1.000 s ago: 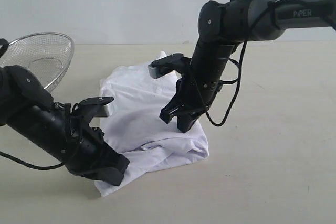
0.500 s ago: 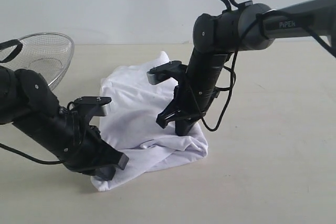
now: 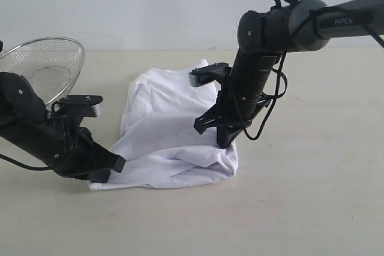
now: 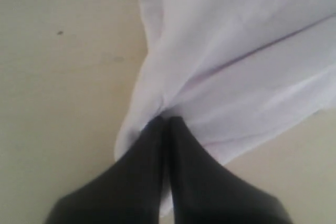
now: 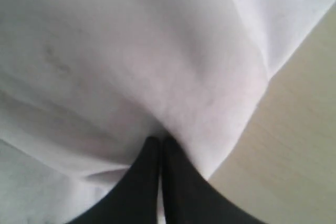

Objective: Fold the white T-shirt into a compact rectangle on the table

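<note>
1. The left tool [image 3: 113, 168], clenched on the near-left corner of the white T-shirt [image 3: 165, 121], had moved outward and lower over the last second, toward its own side of the counter [image 3: 312, 196].
2. The right tool [image 3: 223, 141], likewise clenched on cloth at the near-right corner, had shifted slightly the other way.
3. Between them the shirt's near edge was drawn wider and flatter than before, and its bunched folds had partly eased.
4. The shirt lay mid-counter, near the wire-mesh basket [image 3: 45, 64] but apart from it, still rumpled at the right corner.
5. By that reading this was spreading out, and the folding proper seemed yet to come.
</note>
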Tool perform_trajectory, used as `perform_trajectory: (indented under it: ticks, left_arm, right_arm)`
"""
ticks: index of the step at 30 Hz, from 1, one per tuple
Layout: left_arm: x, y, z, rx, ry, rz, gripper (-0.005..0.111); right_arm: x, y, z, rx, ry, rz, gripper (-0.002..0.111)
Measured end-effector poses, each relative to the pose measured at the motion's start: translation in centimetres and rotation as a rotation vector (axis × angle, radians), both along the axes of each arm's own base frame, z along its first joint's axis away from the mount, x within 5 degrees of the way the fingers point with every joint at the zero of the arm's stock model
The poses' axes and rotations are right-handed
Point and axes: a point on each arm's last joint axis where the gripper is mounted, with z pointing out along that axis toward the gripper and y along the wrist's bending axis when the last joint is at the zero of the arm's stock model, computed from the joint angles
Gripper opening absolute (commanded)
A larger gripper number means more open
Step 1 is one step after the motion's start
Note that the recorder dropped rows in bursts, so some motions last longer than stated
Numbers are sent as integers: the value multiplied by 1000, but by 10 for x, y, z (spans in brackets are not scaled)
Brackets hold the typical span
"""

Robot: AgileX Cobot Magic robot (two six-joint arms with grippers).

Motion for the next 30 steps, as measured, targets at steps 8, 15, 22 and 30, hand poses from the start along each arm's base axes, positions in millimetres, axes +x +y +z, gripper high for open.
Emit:
perform_trajectory:
  ticks: [8, 15, 22, 30]
  left_arm:
    - [7, 9, 7, -3, 3, -18, 4]
    - [19, 3, 93, -68, -349, -60, 4]
    - [90, -23, 89, -137, -383, -111, 4]
    - [138, -62, 45, -192, -288, -207, 4]
  right_arm:
    - [1, -4, 3, -3, -6, 14, 0]
    - [12, -25, 57, -41, -272, 52, 0]
    - [34, -10, 44, 86, -298, 43, 0]
    - [75, 6, 47, 161, -369, 48, 0]
